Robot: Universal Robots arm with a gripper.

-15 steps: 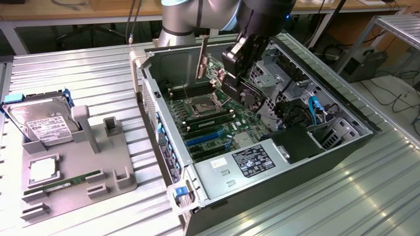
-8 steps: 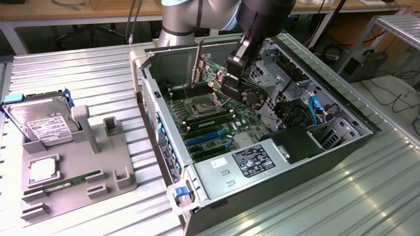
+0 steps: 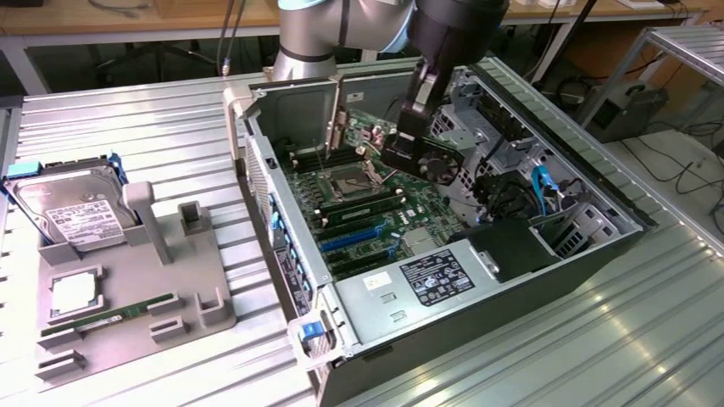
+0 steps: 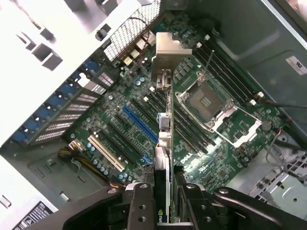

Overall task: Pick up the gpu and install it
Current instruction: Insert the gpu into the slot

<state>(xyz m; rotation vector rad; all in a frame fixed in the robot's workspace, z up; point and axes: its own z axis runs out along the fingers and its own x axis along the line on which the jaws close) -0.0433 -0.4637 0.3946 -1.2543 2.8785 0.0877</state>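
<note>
A ribbed metal table [image 3: 125, 110] carries the open case [image 3: 616, 242]. At the exterior view's upper middle, our gripper [image 3: 404, 153] clamps the gpu [image 3: 336, 127] edge-down above the motherboard [image 3: 379, 199]. We judge installation underway; seating demands alignment with the blue slot [image 4: 139, 125].

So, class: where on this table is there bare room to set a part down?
Bare ribbed table: the strip between grey fixture and computer case, and a wide patch at the exterior view's right of the case. Crowded: inside the case, where the hand holds the gpu.
</note>
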